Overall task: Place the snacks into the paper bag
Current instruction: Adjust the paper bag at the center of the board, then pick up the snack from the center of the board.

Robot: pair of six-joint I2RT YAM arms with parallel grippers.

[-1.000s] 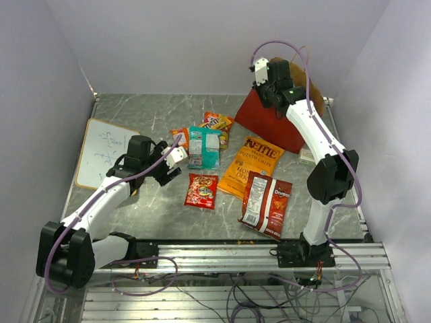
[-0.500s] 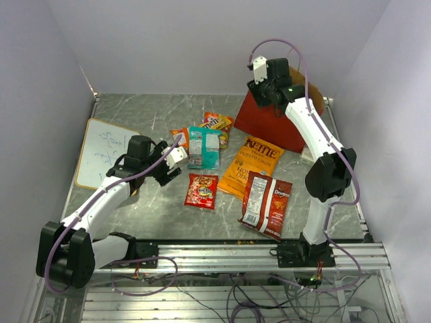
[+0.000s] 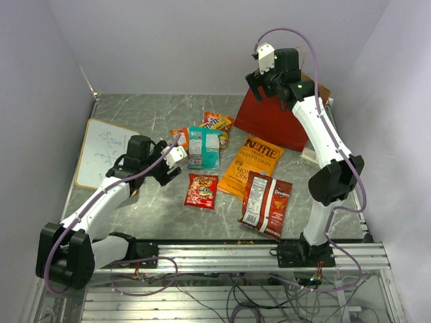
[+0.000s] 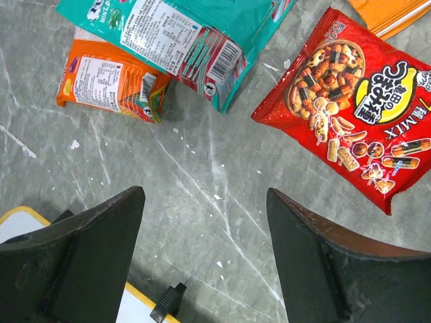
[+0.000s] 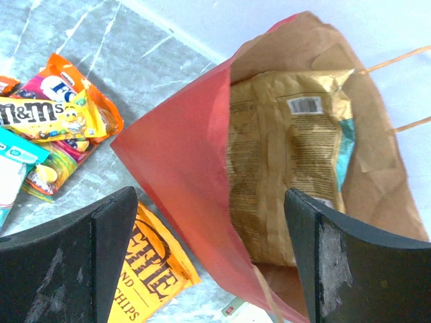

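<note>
Right gripper (image 5: 210, 195) hangs wide apart and empty over the bag (image 5: 178, 161), 1 tan packet (image 5: 283, 155) inside, while our left gripper (image 4: 205, 195) gapes above the table (image 4: 202, 161) beside the red pack (image 4: 350, 114).

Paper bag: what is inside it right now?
Inside the paper bag lies a tan packet, barcode side showing, with a teal sliver visible past its right edge. Whatever lies beneath the packet is covered.
</note>
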